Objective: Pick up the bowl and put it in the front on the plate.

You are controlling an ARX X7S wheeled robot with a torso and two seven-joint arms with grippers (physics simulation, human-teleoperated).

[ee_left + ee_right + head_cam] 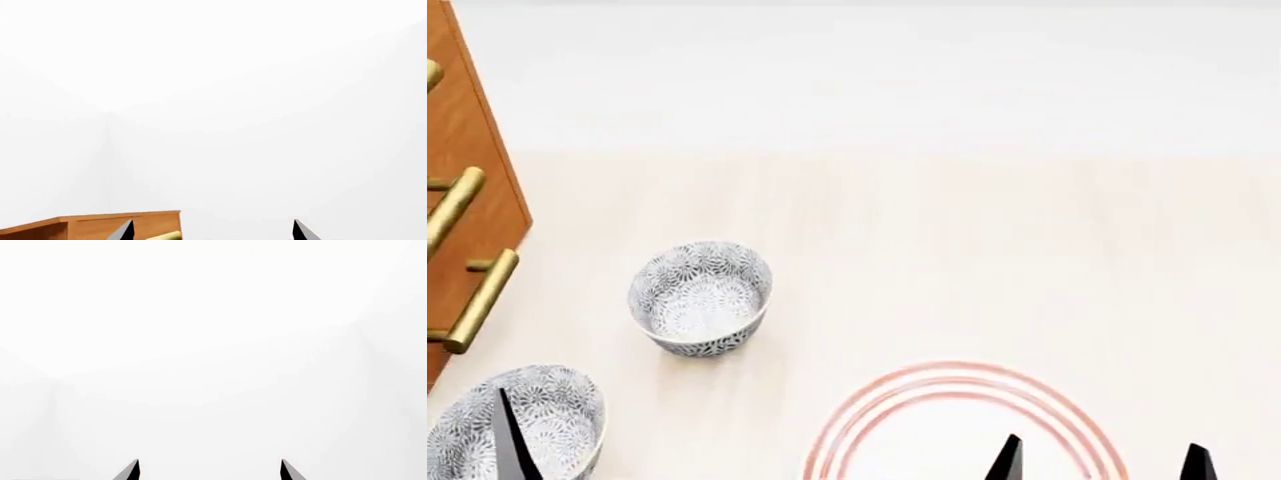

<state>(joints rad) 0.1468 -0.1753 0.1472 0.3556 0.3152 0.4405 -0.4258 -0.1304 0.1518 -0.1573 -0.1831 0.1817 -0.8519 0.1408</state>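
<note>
Two patterned grey-blue bowls show in the head view. One bowl point(701, 297) stands on the pale table, left of centre. A second bowl point(541, 412) sits at the near left corner, partly cut off by the frame. The white plate point(961, 374) with red rings lies at the near edge, right of centre. My left gripper point(213, 235) is open and holds nothing; one fingertip point(510, 440) of it stands over the near-left bowl. Over the plate, my right gripper point(1101, 465) is open and empty, seen in its wrist view point(209, 474) against blank white.
A wooden cabinet point(467, 180) with brass bar handles point(481, 300) lines the left edge of the table. The left wrist view catches the cabinet's corner point(100, 225) and a handle point(165, 235). The pale table point(988, 250) stretches back to a white wall.
</note>
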